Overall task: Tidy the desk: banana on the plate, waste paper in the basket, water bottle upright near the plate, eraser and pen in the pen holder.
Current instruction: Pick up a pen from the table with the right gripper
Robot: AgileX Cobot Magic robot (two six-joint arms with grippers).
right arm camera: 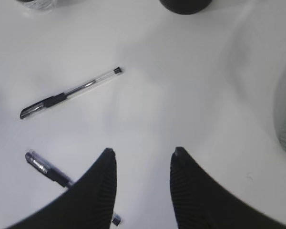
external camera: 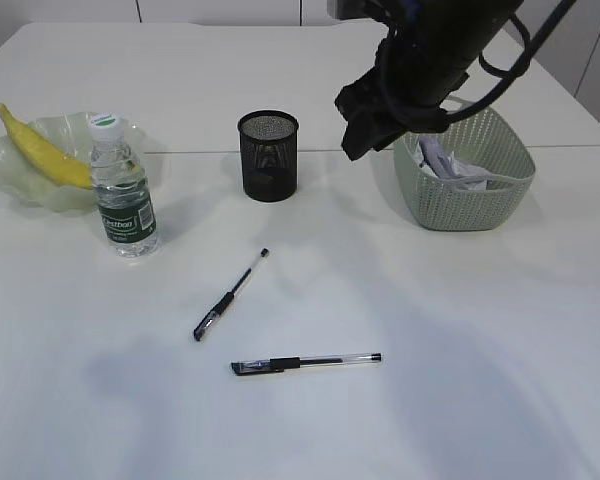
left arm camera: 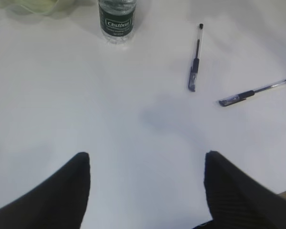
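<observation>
We see the desk (external camera: 310, 440) mostly sorted: banana (external camera: 42, 150) on the plate (external camera: 10, 178), water bottle (external camera: 123, 187) upright just beside it, paper in the basket (external camera: 464, 190). Two pens remain well short of the pen holder (external camera: 268, 155); no eraser shows. We judge the nearer pen (external camera: 307, 362), lying almost crosswise, belongs to our right gripper (right arm camera: 142, 164), whose jaws are spread with nothing between them; in its wrist view that pen (right arm camera: 70, 92) sits low and left. The slanted pen (external camera: 230, 295) lies ahead and right of our left gripper (left arm camera: 147, 164), jaws likewise apart and bare.
</observation>
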